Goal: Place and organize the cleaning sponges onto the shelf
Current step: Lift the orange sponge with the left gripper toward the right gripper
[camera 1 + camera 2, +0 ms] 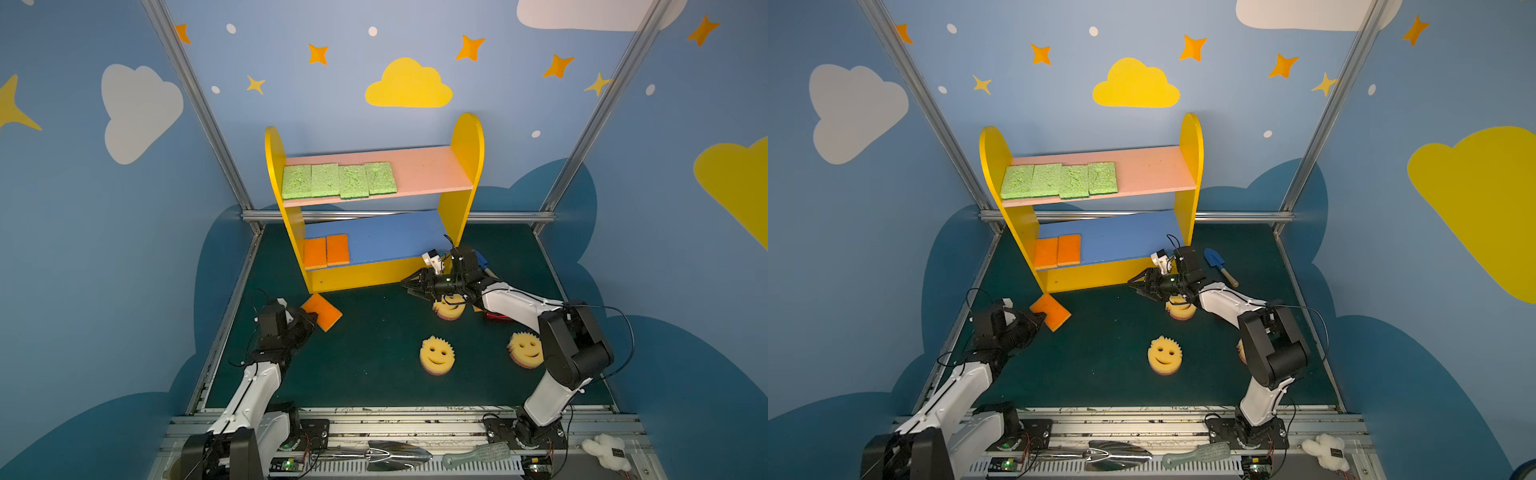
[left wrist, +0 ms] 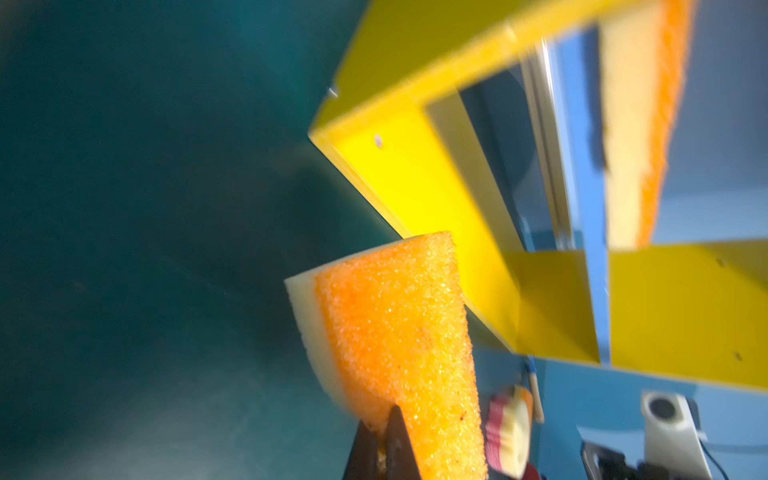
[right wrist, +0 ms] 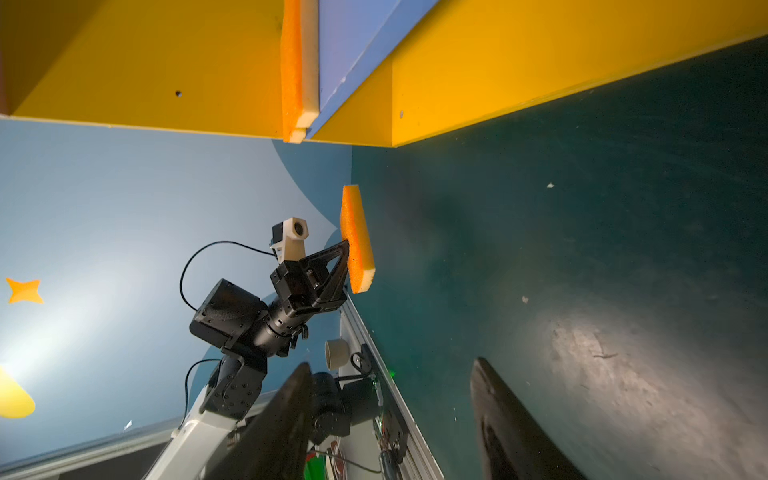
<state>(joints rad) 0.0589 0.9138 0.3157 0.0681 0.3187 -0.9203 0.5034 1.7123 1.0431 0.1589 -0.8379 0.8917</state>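
My left gripper [image 1: 312, 319] was clamped tight on one edge of an orange-topped sponge [image 1: 323, 316]. It hung tilted just over the mat at the front left corner of the shelf [image 1: 467, 137]; I could not tell whether it brushed the wood. That arm reached low and forward from its base.

My right gripper [image 1: 407, 289] stood parted with nothing between its fingers, lying on its side and pointing left in front of the shelf's yellow base. Its arm was bent at the elbow and stretched over one smiley sponge [image 1: 449, 309]. A second smiley [image 1: 436, 355] lay face-up mid-mat, and a third smiley [image 1: 525, 350] sat partly behind the right arm.

Four green sponges [image 1: 338, 180] sat in a row on the pink upper board. Two orange sponges [image 1: 326, 250] lay side by side at the left end of the blue lower board. A blue toy shovel [image 1: 1219, 266] lay right of the shelf. The dark green mat [image 1: 353, 386] was enclosed by blue walls [image 1: 104, 249] painted with clouds and stars.
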